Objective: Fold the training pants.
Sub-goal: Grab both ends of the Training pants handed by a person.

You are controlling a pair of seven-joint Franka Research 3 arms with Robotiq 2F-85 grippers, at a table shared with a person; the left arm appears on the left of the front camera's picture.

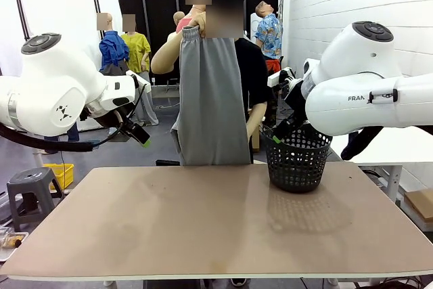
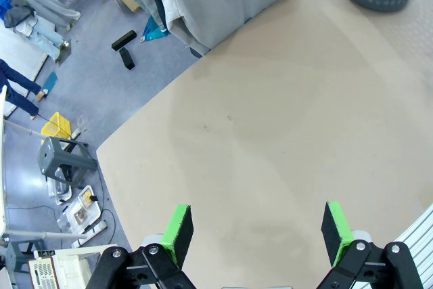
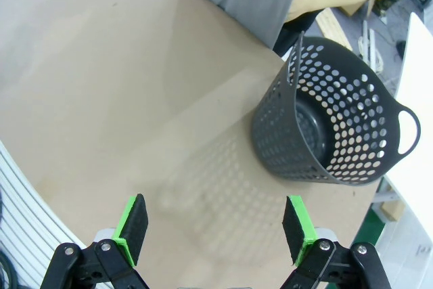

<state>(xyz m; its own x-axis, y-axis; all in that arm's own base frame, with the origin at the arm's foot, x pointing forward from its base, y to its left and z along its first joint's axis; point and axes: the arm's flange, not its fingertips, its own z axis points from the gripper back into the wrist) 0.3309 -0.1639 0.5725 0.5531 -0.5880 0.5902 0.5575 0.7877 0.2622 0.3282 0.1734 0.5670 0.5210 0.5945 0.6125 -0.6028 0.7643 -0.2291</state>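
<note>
Left gripper (image 2: 258, 228) and right gripper (image 3: 215, 225) hover over the table (image 1: 203, 221) with jaws spread wide, holding nothing, while a person's hand (image 1: 192, 31) grips the pants (image 1: 210, 99) by the waistband, hanging at the far edge beside the basket (image 1: 296, 160); folding seems not started, so the pants must first lie flat.

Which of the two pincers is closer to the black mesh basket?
The right pincer, hanging just beside the black perforated plastic basket; the left pincer hovers over the tabletop far from it.

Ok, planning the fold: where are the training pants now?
In the front view the training pants hang from the person's raised hand at the far edge of the table, left of the black basket.
</note>
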